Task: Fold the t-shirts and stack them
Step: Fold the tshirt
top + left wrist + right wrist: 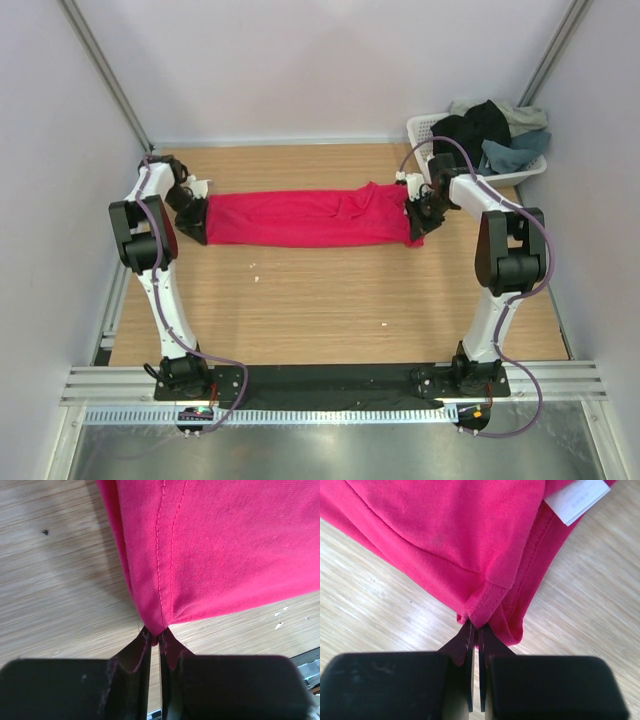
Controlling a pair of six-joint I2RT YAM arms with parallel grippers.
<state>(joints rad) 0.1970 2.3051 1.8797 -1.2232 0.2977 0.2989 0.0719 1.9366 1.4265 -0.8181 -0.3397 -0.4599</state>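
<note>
A crimson-pink t-shirt (300, 218) lies stretched in a long folded band across the far half of the wooden table. My left gripper (196, 222) is shut on its left end; the left wrist view shows the hemmed corner (156, 630) pinched between the black fingers. My right gripper (418, 212) is shut on the right end, near the collar; the right wrist view shows a stitched fold (479, 616) clamped, with a white label (576, 499) beside it. Black, slate-blue and pale grey-green shirts (490, 128) lie heaped in the basket.
A white lattice basket (424, 128) stands at the far right corner of the table. The wooden table (320, 300) has a few small white specks near its middle. Walls and metal posts close in the sides and back.
</note>
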